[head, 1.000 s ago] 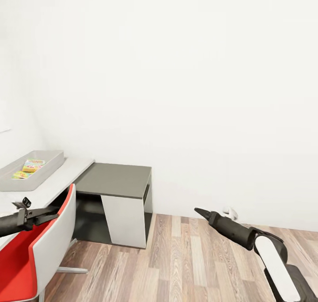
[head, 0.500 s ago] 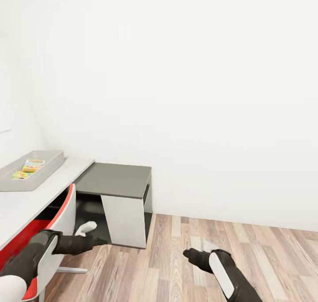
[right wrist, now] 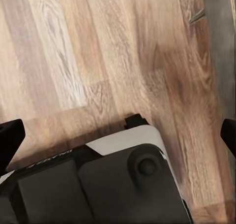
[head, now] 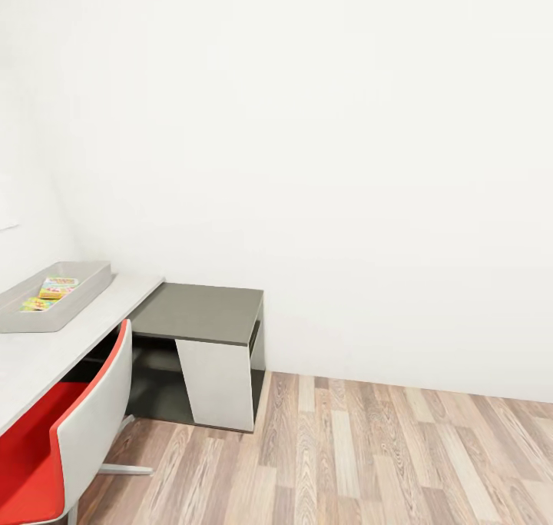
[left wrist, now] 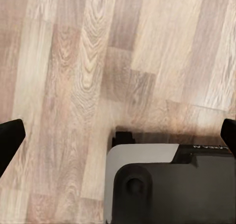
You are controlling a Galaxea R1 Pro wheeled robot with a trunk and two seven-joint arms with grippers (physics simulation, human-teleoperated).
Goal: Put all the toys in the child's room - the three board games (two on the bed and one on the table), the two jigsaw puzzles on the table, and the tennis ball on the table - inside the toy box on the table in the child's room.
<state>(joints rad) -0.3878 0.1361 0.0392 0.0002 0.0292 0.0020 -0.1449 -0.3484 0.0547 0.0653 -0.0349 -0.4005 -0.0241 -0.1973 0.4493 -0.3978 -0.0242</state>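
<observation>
Wood-plank floor point(left wrist: 73, 86) lay under both my wrists; left gripper point(left wrist: 118, 138) and right gripper point(right wrist: 118, 140) each had fingertips wide apart, empty. Beyond the red-and-white chair point(head: 69, 433), on the table point(head: 46, 348), the toy box point(head: 73, 298) held colourful toys point(head: 54, 288).

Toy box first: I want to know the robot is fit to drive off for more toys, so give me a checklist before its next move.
1. Toy box sits flat on the table: ok.
2. Two colourful boxes lie inside it: ok.
3. All six toys inside: cannot tell, part of the tray is out of frame.
4. Left claw open, nothing in it: ok.
5. Right claw open, nothing in it: ok.
6. Floor ahead free of obstacles: ok.
</observation>
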